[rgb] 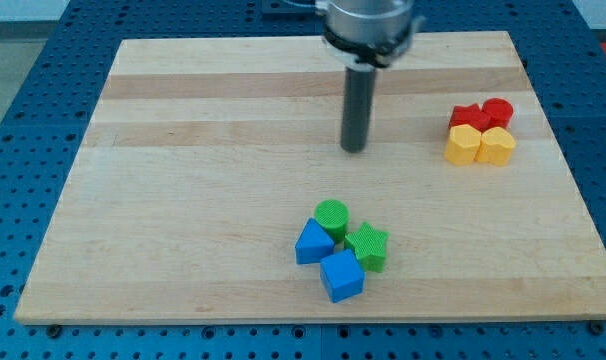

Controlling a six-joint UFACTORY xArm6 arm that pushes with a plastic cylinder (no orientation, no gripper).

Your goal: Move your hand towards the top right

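Note:
My tip (354, 148) rests on the wooden board (183, 200) in the upper middle of the view, with the dark rod rising straight up from it. It touches no block. A cluster of four blocks sits to its right: a red star-like block (466, 115), a red cylinder (497, 111), a yellow block (463, 145) and a yellow hexagonal block (497, 146). Below the tip, near the view's bottom, lies a second cluster: a green cylinder (331, 217), a green star (367, 245), a blue triangle (311, 243) and a blue cube (341, 275).
The board lies on a blue perforated table (23, 150). The arm's grey housing (371, 22) hangs over the board's top edge.

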